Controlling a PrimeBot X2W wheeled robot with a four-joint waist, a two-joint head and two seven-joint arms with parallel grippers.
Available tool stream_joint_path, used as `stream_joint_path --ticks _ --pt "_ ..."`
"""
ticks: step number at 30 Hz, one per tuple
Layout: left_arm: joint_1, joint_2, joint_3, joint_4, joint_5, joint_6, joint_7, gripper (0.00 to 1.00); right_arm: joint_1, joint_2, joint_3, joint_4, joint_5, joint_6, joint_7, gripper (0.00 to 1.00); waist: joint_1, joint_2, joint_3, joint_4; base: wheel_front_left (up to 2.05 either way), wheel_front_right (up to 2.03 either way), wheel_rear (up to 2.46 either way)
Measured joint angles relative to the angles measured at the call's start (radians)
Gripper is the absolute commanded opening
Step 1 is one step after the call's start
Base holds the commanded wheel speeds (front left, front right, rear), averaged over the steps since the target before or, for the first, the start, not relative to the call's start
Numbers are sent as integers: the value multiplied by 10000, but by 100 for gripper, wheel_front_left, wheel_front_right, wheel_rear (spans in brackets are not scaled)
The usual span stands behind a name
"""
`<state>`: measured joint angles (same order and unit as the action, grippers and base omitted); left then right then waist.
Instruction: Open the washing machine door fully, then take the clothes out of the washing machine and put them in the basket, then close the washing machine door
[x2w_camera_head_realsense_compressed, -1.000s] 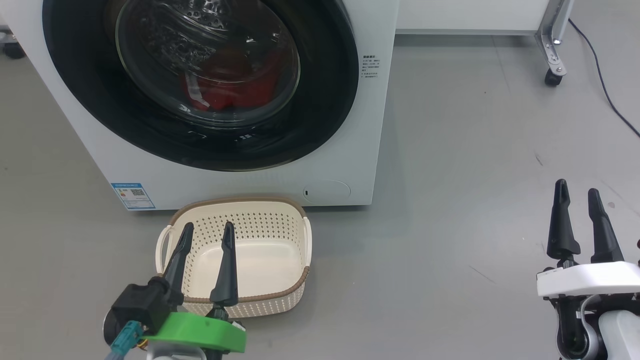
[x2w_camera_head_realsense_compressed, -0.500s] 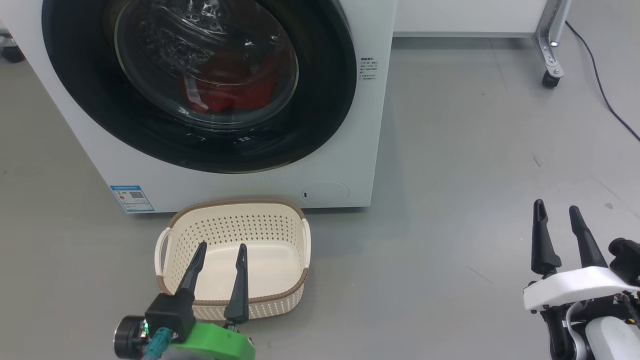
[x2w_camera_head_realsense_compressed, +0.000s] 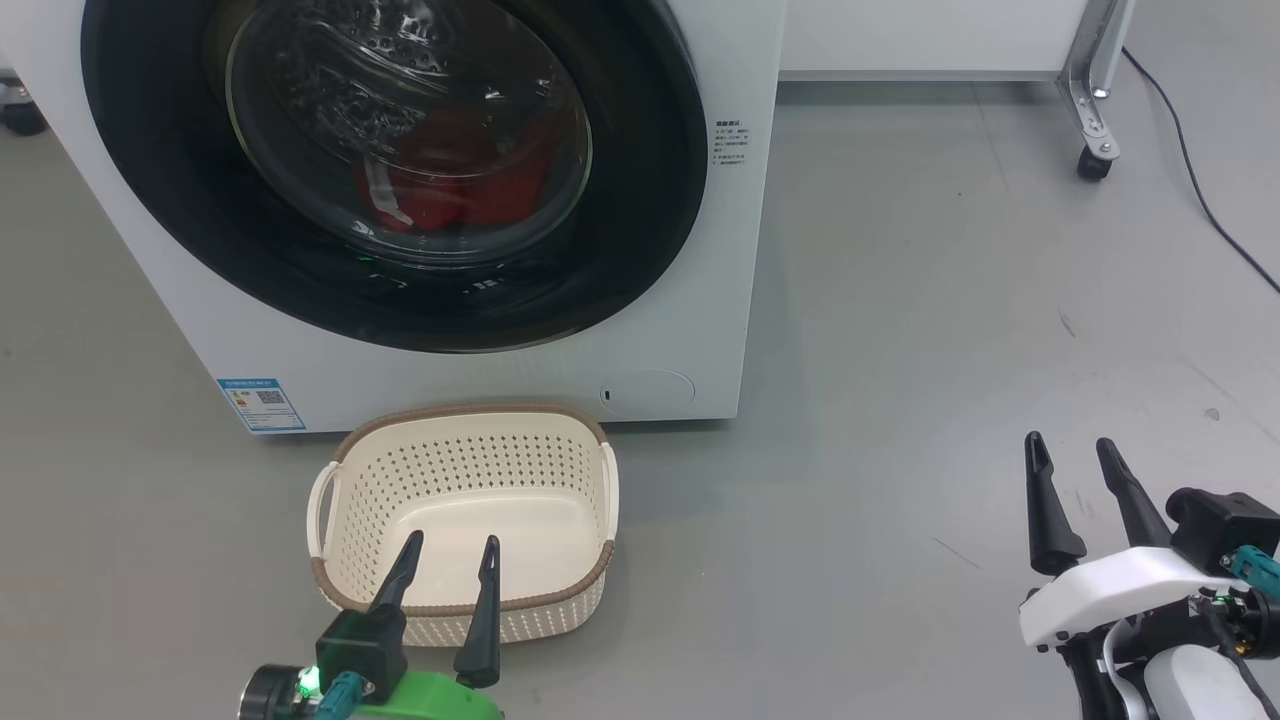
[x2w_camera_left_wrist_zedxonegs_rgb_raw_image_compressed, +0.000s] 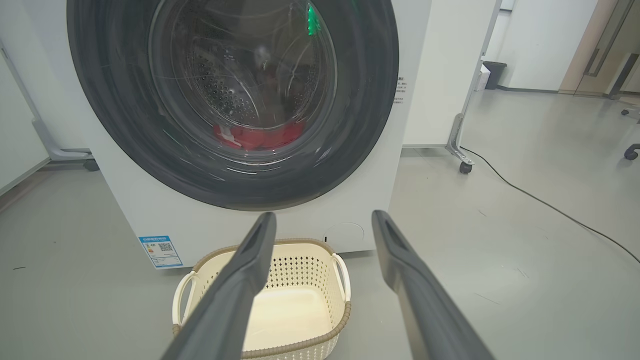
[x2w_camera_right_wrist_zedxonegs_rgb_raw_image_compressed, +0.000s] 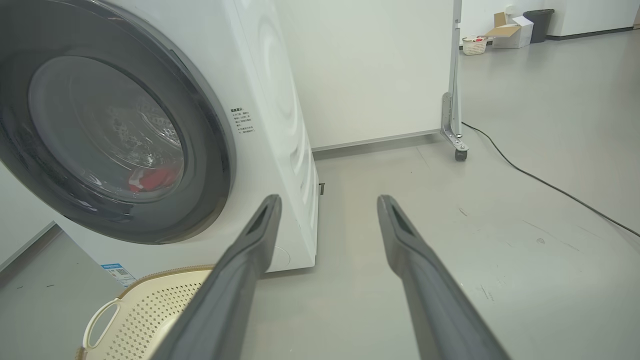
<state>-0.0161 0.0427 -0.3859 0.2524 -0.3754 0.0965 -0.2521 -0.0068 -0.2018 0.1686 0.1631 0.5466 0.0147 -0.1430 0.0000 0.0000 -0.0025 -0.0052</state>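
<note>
Left gripper (x2w_camera_head_realsense_compressed: 453, 540), over the basket (x2w_camera_head_realsense_compressed: 470, 411), and right gripper (x2w_camera_head_realsense_compressed: 1068, 440) have dropped lower in frame, both spread apart, empty.

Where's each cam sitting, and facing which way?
Head: high, looking forward-down at the washing machine door and basket; left gripper lower left, right gripper lower right, both open.
Left wrist: low, facing the door head-on over the basket; own fingers.
Right wrist: low, seeing the washing machine obliquely; own fingers.
Shared: all see the red clothes behind the closed door.
</note>
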Motion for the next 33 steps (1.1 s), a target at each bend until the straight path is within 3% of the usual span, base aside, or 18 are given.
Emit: stream_joint_path --ticks 33 --pt "-48 0 77 169 -111 144 0 100 -40 38 119 284 -23 -73 115 100 0 0 13 27 0 0 0"
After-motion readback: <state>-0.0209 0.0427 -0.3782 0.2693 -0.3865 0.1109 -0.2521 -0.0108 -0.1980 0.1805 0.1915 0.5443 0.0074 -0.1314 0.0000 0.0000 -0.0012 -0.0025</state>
